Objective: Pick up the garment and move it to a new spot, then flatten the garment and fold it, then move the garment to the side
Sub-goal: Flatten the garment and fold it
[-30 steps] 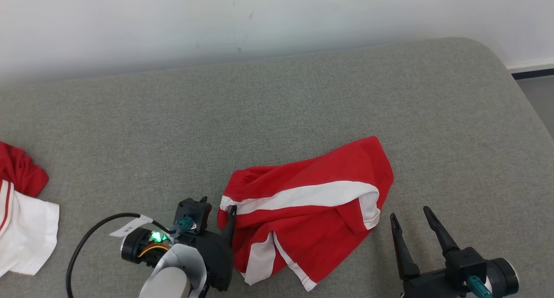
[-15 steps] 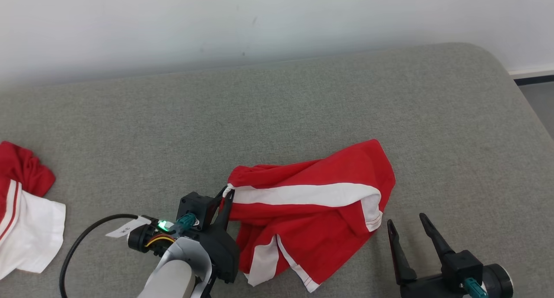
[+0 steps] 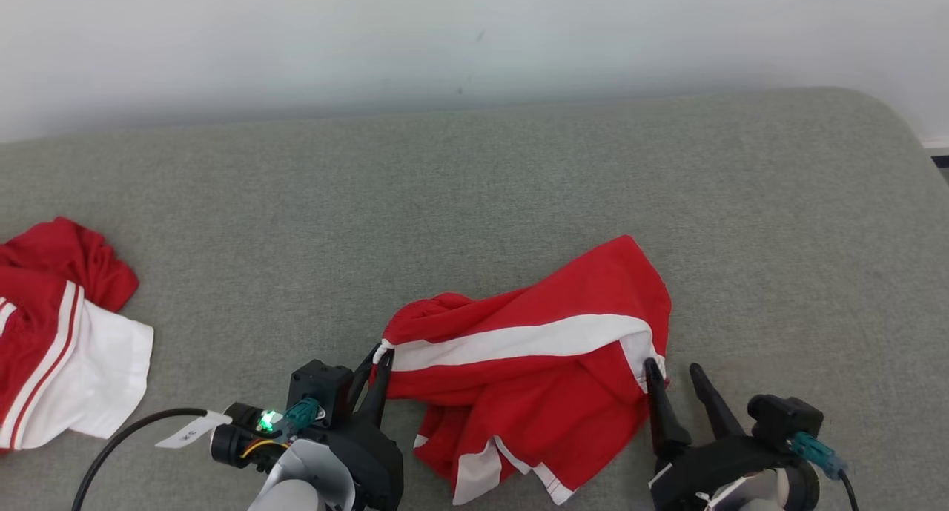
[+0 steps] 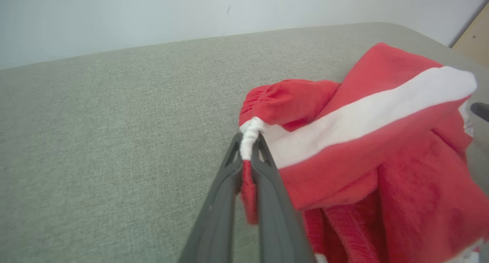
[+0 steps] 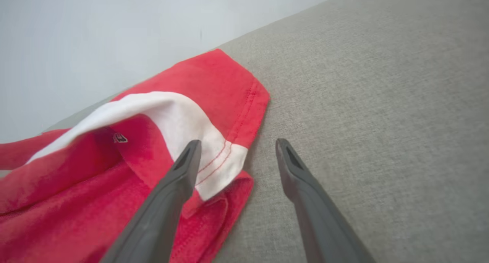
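Observation:
The garment [image 3: 534,370] is a crumpled red piece with white stripes, lying low in the middle of the grey cushion. My left gripper [image 3: 379,354] is shut on the garment's left edge, pinching a bunched white and red hem [image 4: 250,135] between its fingertips. My right gripper [image 3: 671,368] stands open at the garment's right edge. Its left finger [image 5: 183,167] lies over the white hem [image 5: 214,156] and its right finger [image 5: 290,167] is over bare cushion. Nothing is gripped between them.
A second red and white garment [image 3: 59,333] lies crumpled at the far left of the grey cushion [image 3: 474,199]. A pale wall [image 3: 474,36] runs behind it. The cushion's rounded right edge [image 3: 901,125] drops off at the upper right.
My left gripper has shut on the garment's left hem and lifted it slightly. My right gripper has moved left to the garment's right edge, still open. The camera has shifted, sliding the scene rightward.

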{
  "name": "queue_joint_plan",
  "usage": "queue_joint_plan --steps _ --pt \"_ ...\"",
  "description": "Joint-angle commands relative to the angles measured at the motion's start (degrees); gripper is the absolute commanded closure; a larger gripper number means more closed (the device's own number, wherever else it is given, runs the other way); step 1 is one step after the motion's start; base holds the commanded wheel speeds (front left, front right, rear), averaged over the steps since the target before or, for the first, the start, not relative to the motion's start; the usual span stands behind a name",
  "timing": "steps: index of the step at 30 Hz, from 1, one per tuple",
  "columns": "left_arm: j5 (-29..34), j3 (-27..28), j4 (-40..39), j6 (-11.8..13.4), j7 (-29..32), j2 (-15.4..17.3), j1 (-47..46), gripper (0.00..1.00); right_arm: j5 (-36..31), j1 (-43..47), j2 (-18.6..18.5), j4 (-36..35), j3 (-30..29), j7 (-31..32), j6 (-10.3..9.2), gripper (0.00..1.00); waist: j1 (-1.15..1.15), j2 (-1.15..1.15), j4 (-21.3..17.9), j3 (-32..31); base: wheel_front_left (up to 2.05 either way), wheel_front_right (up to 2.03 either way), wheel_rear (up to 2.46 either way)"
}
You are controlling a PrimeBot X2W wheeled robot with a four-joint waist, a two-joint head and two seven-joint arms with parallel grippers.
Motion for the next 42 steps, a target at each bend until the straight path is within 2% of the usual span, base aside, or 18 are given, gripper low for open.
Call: queue_joint_plan --steps 1,3,4,5,6,7,8,16,24,29,35,42 --pt "-0.2 -0.1 -0.5 0.3 0.1 0.3 0.6 1.00 1.0 -0.6 -0.1 1.2 1.0 -0.1 -0.13 0.00 0.00 0.00 0.9 0.3 0.00 0.00 0.00" --pt "0.0 -0.4 -0.8 0.5 0.3 0.4 0.5 1.00 2.2 -1.8 0.0 3.3 2.2 -0.1 -0.13 0.00 0.00 0.00 1.5 0.4 0.00 0.00 0.00" --pt "0.0 -0.5 -1.0 0.5 0.4 0.5 0.5 1.00 2.5 -2.3 0.0 4.3 2.8 -0.1 -0.13 0.04 0.00 0.00 1.7 0.5 0.00 0.00 0.00" --pt "0.1 -0.5 -1.1 0.5 0.5 0.5 0.5 1.00 2.9 -3.0 0.0 4.9 3.3 -0.1 -0.13 0.25 0.00 0.00 1.8 0.5 0.00 0.00 0.00" --pt "0.1 -0.6 -1.2 0.6 0.6 0.5 0.4 1.00 3.1 -3.4 0.0 5.4 3.5 -0.1 -0.13 0.59 0.00 0.00 2.0 0.5 0.00 0.00 0.00" --pt "0.0 -0.6 -1.3 0.7 0.6 0.6 0.4 1.00 3.4 -3.6 -0.1 5.8 3.7 -0.1 -0.13 0.86 0.00 0.00 2.1 0.5 0.00 0.00 0.00" --pt "0.0 -0.6 -1.4 0.8 0.6 0.6 0.4 1.00 3.7 -3.8 -0.1 6.0 3.8 -0.1 -0.13 1.00 0.00 0.00 2.2 0.4 0.00 0.00 0.00" --pt "-1.0 0.4 -2.3 1.1 -2.4 1.3 1.1 1.00 3.8 -2.7 -2.4 0.1 3.6 -0.1 -0.13 1.00 0.00 0.00 2.2 -2.0 0.00 0.00 0.00" --pt "-4.8 2.4 -5.6 -1.7 -1.9 2.0 -1.6 1.00 2.9 -3.6 -6.9 -12.3 1.6 -0.1 -0.13 1.00 0.00 0.00 0.7 -7.2 0.00 0.00 0.00" --pt "-9.4 4.9 -11.3 -3.7 2.3 3.1 -5.8 1.00 2.5 -7.9 -11.0 -17.8 2.0 -0.1 -0.13 1.00 0.00 0.00 -0.2 -9.5 0.00 0.00 0.00" --pt "-17.3 8.5 -17.6 -4.8 11.4 3.8 -12.0 1.00 4.0 -15.6 -16.7 -20.9 4.9 -0.1 -0.13 1.00 0.00 0.00 -1.0 -12.1 0.00 0.00 0.00" --pt "-22.9 10.8 -22.1 -3.4 19.4 4.4 -17.3 1.00 3.5 -21.4 -20.9 -22.8 6.5 -0.1 -0.13 1.00 0.00 0.00 -1.5 -13.9 0.00 0.00 0.00"
